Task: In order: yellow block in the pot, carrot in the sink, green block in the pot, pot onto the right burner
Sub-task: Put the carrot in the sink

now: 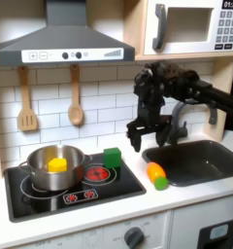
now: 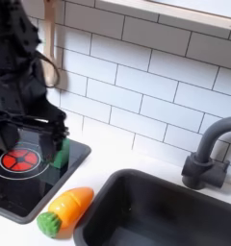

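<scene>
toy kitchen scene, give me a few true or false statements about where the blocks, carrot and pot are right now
1. The yellow block lies inside the pot. True.
2. The carrot lies in the sink. False: it lies on the white counter between the stove and the sink.
3. The green block is in the pot. False: it sits on the stovetop beside the pot, on the first exterior view's right.
4. The gripper holds the carrot. False: it is above the counter with nothing between its fingers.
5. Two wooden utensils hang on the tiled wall. True.
</scene>
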Controlling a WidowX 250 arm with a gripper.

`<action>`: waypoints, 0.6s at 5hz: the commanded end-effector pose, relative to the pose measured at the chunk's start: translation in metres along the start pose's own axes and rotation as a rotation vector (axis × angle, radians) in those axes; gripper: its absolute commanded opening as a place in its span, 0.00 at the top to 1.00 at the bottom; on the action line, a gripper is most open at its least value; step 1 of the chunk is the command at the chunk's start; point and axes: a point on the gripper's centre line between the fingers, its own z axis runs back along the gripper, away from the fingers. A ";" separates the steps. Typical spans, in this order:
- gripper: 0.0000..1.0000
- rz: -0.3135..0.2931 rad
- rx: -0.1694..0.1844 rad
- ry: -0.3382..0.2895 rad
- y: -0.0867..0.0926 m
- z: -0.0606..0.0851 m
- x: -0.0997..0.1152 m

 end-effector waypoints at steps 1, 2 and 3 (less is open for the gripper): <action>0.00 -0.167 -0.011 0.060 -0.012 -0.019 0.013; 0.00 -0.208 -0.015 0.112 -0.014 -0.029 0.009; 0.00 -0.208 -0.009 0.135 -0.019 -0.035 0.003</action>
